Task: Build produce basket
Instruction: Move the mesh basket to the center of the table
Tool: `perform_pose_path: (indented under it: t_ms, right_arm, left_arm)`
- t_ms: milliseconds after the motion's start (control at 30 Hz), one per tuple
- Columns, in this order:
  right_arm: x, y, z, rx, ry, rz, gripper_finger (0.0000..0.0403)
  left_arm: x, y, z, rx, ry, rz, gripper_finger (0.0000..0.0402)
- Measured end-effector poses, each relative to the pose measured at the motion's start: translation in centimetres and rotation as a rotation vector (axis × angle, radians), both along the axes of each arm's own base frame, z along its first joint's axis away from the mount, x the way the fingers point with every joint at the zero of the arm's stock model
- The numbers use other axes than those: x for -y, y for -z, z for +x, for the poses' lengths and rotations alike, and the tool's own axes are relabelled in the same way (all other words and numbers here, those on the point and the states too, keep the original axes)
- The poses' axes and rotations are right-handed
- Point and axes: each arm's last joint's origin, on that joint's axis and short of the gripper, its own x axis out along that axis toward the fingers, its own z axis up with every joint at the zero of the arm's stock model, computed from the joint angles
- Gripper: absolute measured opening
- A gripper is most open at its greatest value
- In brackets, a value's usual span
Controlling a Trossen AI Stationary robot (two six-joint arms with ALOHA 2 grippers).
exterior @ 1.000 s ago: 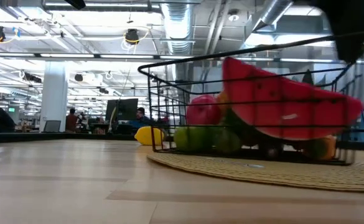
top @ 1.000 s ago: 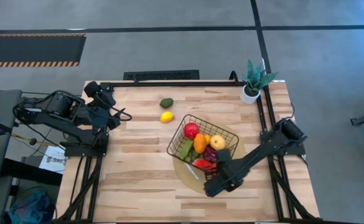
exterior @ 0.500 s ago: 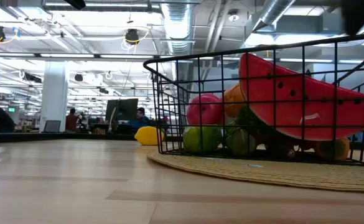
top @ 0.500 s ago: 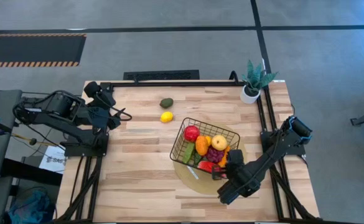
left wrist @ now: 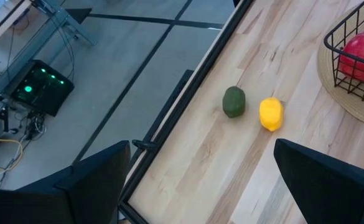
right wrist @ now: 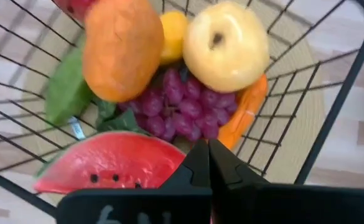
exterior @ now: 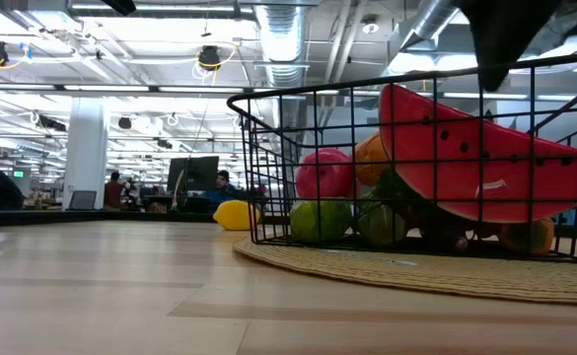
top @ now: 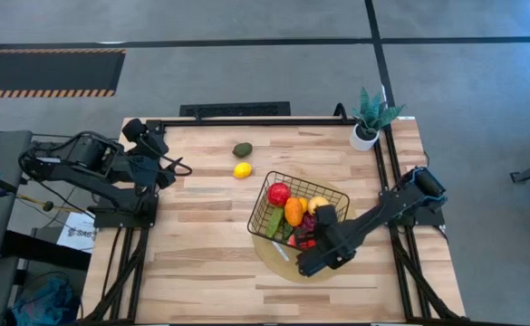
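Right tool over a nearly full basket, two pieces of produce left on the table.

The basket (top: 299,210) sits on a round tan mat (top: 274,258) on the right half of the table (top: 201,254), holding a red apple (top: 279,193), an orange fruit (top: 293,211), a yellow apple-like fruit (right wrist: 225,45), purple grapes (right wrist: 182,102) and a watermelon slice (exterior: 480,158) against its near wall. The right tool (right wrist: 208,160) hangs just above the basket's near edge, fingers pressed together and gripping nothing. An avocado (top: 242,149) and a lemon (top: 242,169) lie side by side on the bare wood, well apart from the basket. The left tool (left wrist: 200,180) waits at the table's left edge, fingers spread wide and empty (a potted plant (top: 369,116) stands at the far right corner).
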Motion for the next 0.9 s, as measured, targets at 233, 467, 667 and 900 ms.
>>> perform_pose_path:
  t_ms: [233, 467, 667, 900]
  right_arm:
    - [-1.5, 2.7, 0.6, -0.144, 0.000, 0.075, 0.0001]
    - [-3.5, 4.4, 0.0, -0.267, -0.005, 0.171, 0.0000]
    - [-4.4, 3.8, -1.3, -0.323, -0.013, 0.204, 0.0000]
    - [-4.7, 2.5, -1.7, -0.285, -0.040, 0.199, 0.0001]
  left_arm:
    - [0.0, 0.0, 0.0, 0.005, -0.004, -0.006, 0.0384]
    - [0.0, 0.0, 0.0, 0.006, -0.004, -0.010, 0.0384]
    - [0.0, 0.0, 0.0, 0.011, -0.008, -0.014, 0.0384]
    - [0.0, 0.0, 0.0, 0.011, -0.008, -0.014, 0.0384]
